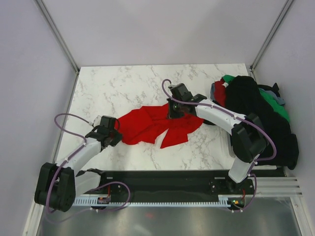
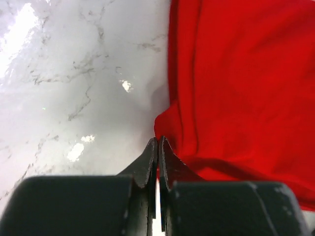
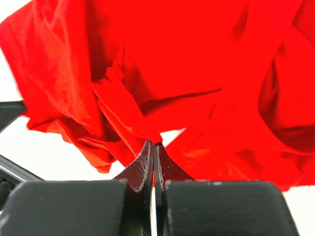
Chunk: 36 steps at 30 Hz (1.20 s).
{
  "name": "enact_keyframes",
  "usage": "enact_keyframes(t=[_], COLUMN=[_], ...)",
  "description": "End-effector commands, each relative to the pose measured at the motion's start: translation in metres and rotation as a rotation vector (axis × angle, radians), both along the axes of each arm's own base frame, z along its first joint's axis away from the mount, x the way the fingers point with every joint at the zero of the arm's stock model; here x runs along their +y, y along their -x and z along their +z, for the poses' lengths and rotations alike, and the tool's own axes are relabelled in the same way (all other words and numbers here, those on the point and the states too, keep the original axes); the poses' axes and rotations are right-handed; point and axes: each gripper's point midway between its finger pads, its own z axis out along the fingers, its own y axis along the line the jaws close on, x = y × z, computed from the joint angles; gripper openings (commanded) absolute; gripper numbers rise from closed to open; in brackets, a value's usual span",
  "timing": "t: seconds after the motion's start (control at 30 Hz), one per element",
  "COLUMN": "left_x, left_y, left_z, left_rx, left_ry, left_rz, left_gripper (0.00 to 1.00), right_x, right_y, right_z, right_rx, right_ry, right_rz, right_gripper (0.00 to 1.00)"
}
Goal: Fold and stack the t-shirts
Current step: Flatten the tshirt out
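Note:
The bright red t-shirt [image 1: 152, 125] lies crumpled and partly spread across the middle of the marble table [image 1: 123, 88]. My left gripper [image 1: 119, 137] is at its left edge, with its jaws shut on the hem of the red shirt [image 2: 236, 88] in the left wrist view [image 2: 158, 140]. My right gripper [image 1: 173, 112] is at the shirt's far edge. In the right wrist view [image 3: 153, 143] it is shut on a fold of the red cloth [image 3: 172, 59], which hangs bunched from it. No neck label shows.
A heap of other t-shirts sits at the table's right edge: black [image 1: 256, 108] on top, green [image 1: 273, 105], dark red [image 1: 220, 93] and grey-blue [image 1: 214, 88] showing beneath. Lilac walls enclose the table on three sides. A black rail [image 1: 162, 179] runs along the near edge.

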Motion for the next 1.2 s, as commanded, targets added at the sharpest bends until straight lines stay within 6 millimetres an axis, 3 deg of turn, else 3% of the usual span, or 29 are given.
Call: enact_keyframes(t=[0.0,0.03,0.07,0.1,0.13,0.17,0.2,0.23,0.27,0.3,0.33,0.37,0.4,0.43,0.5,0.57,0.73,0.77,0.83,0.87,0.9,0.93,0.97,1.17], left_x=[-0.002,0.003,0.007,0.011,0.018,0.021,0.023,0.026,0.027,0.028,0.028,0.029,0.03,0.031,0.036,0.041,0.045,0.048,0.057,0.062,0.067,0.071,0.074,0.101], left_y=[-0.009,-0.01,-0.012,-0.014,-0.017,-0.018,-0.024,-0.022,-0.023,-0.024,-0.022,-0.019,-0.016,-0.014,-0.005,0.002,0.02,0.028,0.04,0.051,0.058,0.069,0.076,0.145], left_z=[0.061,0.079,0.1,0.144,0.168,0.19,0.245,0.258,0.307,0.323,0.333,0.365,0.377,0.389,0.416,0.435,0.475,0.489,0.506,0.522,0.529,0.544,0.551,0.617], left_rx=[-0.093,-0.125,-0.162,-0.234,-0.277,-0.307,-0.412,-0.405,-0.502,-0.523,-0.52,-0.589,-0.61,-0.632,-0.687,-0.73,-0.839,-0.877,-0.929,-0.976,-0.998,-1.042,-1.068,-1.331], left_ry=[0.005,-0.019,-0.032,-0.051,-0.081,-0.099,-0.109,-0.131,-0.121,-0.131,-0.136,-0.122,-0.122,-0.123,-0.12,-0.12,-0.11,-0.119,-0.136,-0.151,-0.164,-0.183,-0.194,-0.246], left_rz=[-0.024,-0.012,-0.007,-0.02,-0.007,-0.008,-0.015,-0.018,-0.014,-0.024,-0.03,-0.023,-0.024,-0.018,0.001,0.023,0.016,0.019,0.043,0.049,0.062,0.061,0.064,0.127], left_gripper=[0.02,0.02,0.02,0.02,0.02,0.02,0.02,0.02,0.02,0.02,0.02,0.02,0.02,0.02,0.02,0.02,0.02,0.02,0.02,0.02,0.02,0.02,0.02,0.02], right_x=[-0.002,-0.001,-0.007,-0.01,-0.01,-0.017,-0.019,-0.023,-0.028,-0.031,-0.034,-0.039,-0.043,-0.049,-0.068,-0.09,-0.145,-0.162,-0.168,-0.178,-0.177,-0.176,-0.191,-0.246], right_y=[-0.011,-0.021,-0.021,-0.026,-0.04,-0.04,-0.043,-0.053,-0.05,-0.05,-0.049,-0.043,-0.041,-0.035,-0.021,-0.013,0.033,0.056,0.071,0.105,0.113,0.134,0.161,0.24], right_z=[0.034,0.055,0.063,0.081,0.119,0.134,0.156,0.205,0.222,0.242,0.288,0.302,0.318,0.351,0.382,0.405,0.46,0.489,0.497,0.527,0.528,0.545,0.557,0.594], right_rx=[-0.07,-0.108,-0.108,-0.134,-0.202,-0.21,-0.241,-0.335,-0.346,-0.378,-0.459,-0.47,-0.5,-0.565,-0.632,-0.704,-0.887,-0.977,-1.043,-1.146,-1.17,-1.249,-1.306,-1.479], right_ry=[-0.003,-0.016,0.006,-0.001,-0.037,-0.023,-0.04,-0.082,-0.086,-0.1,-0.156,-0.161,-0.173,-0.214,-0.234,-0.236,-0.281,-0.351,-0.361,-0.454,-0.468,-0.516,-0.56,-0.694], right_rz=[-0.018,-0.023,-0.032,-0.045,-0.063,-0.07,-0.077,-0.108,-0.116,-0.125,-0.137,-0.144,-0.157,-0.175,-0.216,-0.29,-0.409,-0.425,-0.392,-0.347,-0.313,-0.238,-0.235,-0.288], right_gripper=[0.0,0.0,0.0,0.0,0.0,0.0,0.0,0.0,0.0,0.0,0.0,0.0,0.0,0.0,0.0,0.0,0.0,0.0,0.0,0.0,0.0,0.0,0.0,0.0])
